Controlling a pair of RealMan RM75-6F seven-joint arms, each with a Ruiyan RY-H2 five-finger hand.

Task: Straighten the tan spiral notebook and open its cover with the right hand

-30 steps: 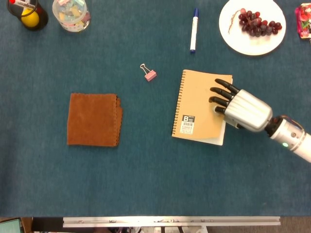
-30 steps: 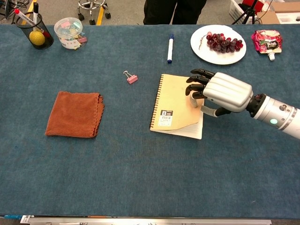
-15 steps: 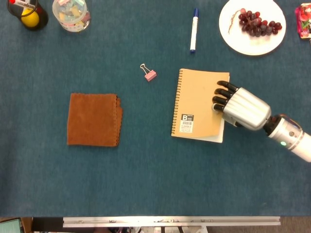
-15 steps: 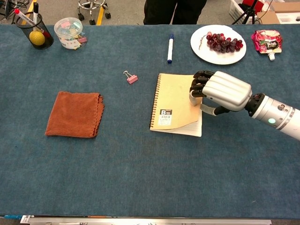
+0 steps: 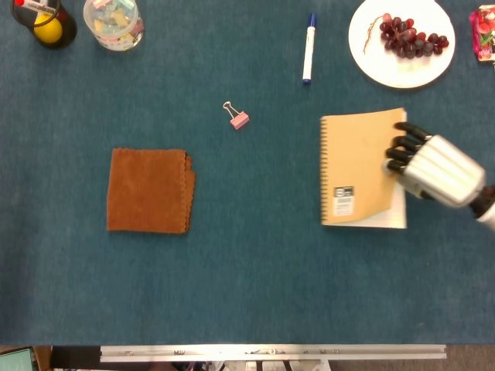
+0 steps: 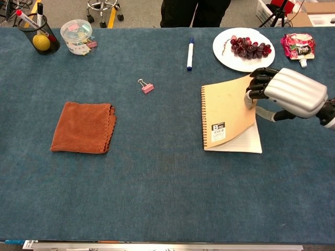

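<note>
Currently the right hand (image 6: 287, 95) gripped the notebook (image 6: 227, 115) cover at its right edge, lifting it slightly off the white pages. Notebook lay at right of the surface (image 6: 157, 183), near the plate (image 6: 222, 49).

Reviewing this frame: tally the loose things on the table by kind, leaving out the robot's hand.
Stationery (notebook, marker, binder clip, pen cup): 4
Cloth: 1
Clear tub of small items: 1
Food (plate of grapes, red pouch): 2
Total: 8
</note>
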